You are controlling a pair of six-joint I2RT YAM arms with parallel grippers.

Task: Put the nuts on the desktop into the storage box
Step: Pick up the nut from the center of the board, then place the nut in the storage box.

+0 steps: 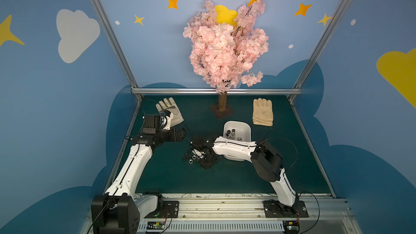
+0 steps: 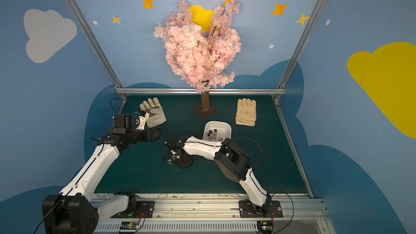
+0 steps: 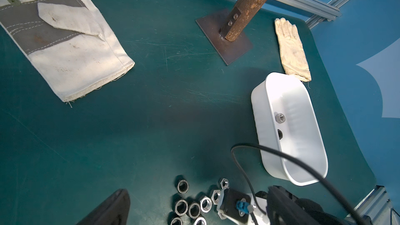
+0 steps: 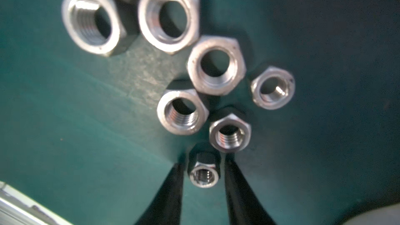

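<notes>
The right pincer (image 4: 203, 162) stood lowered over the loose nuts (image 1: 191, 156) at the centre of the surface (image 1: 180, 183). Its jaws sat close on either side of a small dark nut (image 4: 203, 173), but the blurred wrist view did not show whether they touched it. The storage box (image 1: 236, 122) lay just right of the cluster and contained the stored nuts (image 1: 231, 134). The left pincer (image 1: 181, 132) hung at centre left, and whether it was open or closed could not be told.

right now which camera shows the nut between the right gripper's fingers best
The right wrist view: the small dark nut sits close up between the right gripper's black fingers. In both top views the arm hides it; the left wrist view shows only other nuts.
</notes>
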